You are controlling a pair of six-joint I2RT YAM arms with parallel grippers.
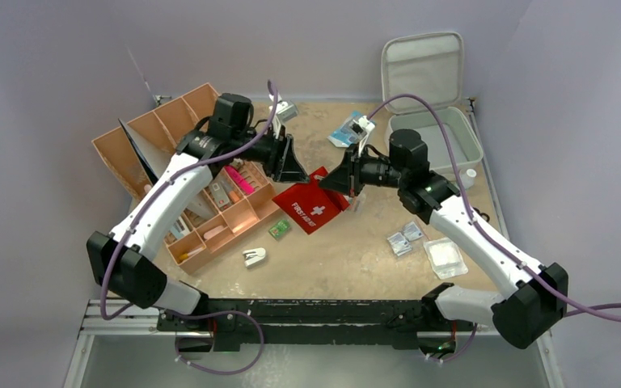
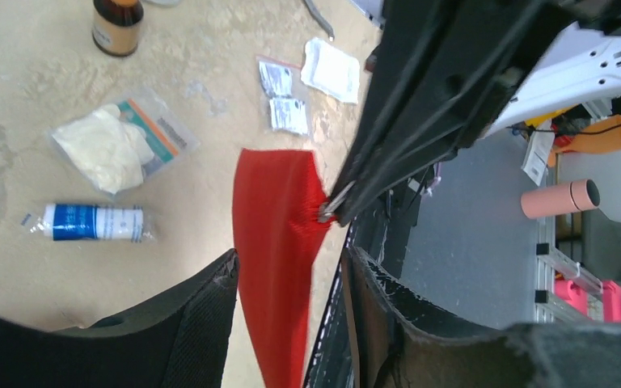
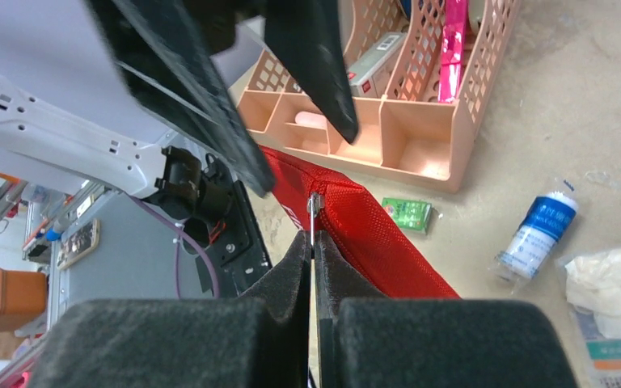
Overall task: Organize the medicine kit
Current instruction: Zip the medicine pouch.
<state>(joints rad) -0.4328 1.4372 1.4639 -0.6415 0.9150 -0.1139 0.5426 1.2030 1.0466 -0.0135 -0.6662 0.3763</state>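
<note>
1. The medicine kit is the soft red pouch marked "FIRST AID KIT". A grey hard-shell case lies open beyond and to the right of the red pouch, well apart from it, with its lid standing upright.
2. Handling, as a judgement: the shell looks stiff and light, and smooth enough to slide when pushed. Expect the hinged lid to swing if you nudge it. Take hold at the rim of the base or the edge of the lid, not on the flat of the shell.
3. The right pincer is closed tight on the thin metal zip pull at the pouch's upper edge. The soft red fabric is drawn up to it.
4. The left pincer is partly spread, with its jaws on either side of the red pouch, and it grips nothing. One finger lies just beside the cloth. It may be touching, but the view is too close to tell.
5. Both pincers are at the pouch, well away from the case.
</note>
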